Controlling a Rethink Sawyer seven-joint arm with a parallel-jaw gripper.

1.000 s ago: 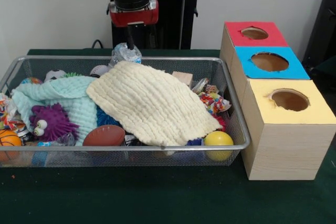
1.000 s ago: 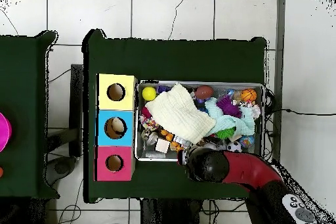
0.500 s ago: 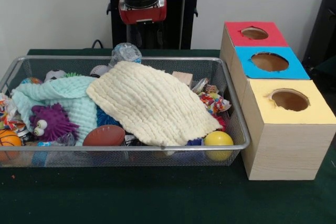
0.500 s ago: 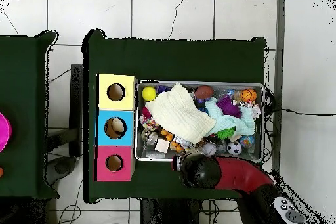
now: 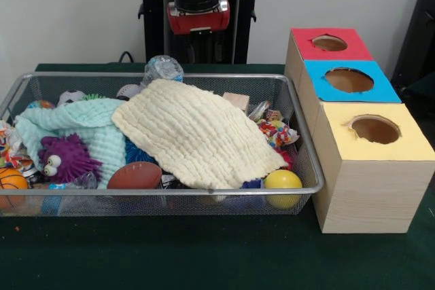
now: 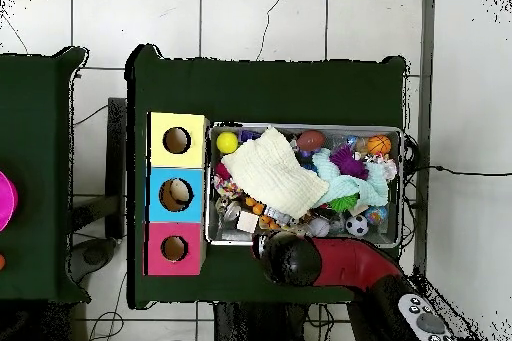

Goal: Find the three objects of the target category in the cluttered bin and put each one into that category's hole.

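Clutter fills the wire bin (image 5: pixel 299 168) on the green worktop (image 5: pixel 204 256). A cream cloth (image 5: pixel 197 134) lies across the middle of the heap, and a mint cloth (image 5: pixel 81 127) lies beside it, partly under its edge. Against the front wall sit a purple spiky toy (image 5: pixel 64 157) with googly eyes, a brown football (image 5: pixel 134 175) and a small basketball (image 5: pixel 11 183) in the corner. A yellow ball (image 5: pixel 283 185) rests in the front corner nearest the boxes, and bright wrapped sweets (image 5: pixel 277 130) lie along that same side. A clear crumpled bottle (image 5: pixel 162 68) pokes up at the back wall, with a wooden block (image 5: pixel 236 102) further along it.

Three boxes stand in a row, touching the bin's end: the yellow box (image 5: pixel 374 168) closest to the camera, then the blue box (image 5: pixel 348 81), then the red box (image 5: pixel 329 44), each with a round hole in its top.

My arm (image 5: pixel 197 5) hangs above the bin's back edge, clear of everything inside. From overhead its dark round end (image 6: pixel 290 259) sits just outside the bin's long wall, near the middle of that wall. My hand is hidden below the red collar in the front view and under the arm from above, so I cannot tell whether it is spread or pressed together. Which three things belong to the target category I cannot tell either
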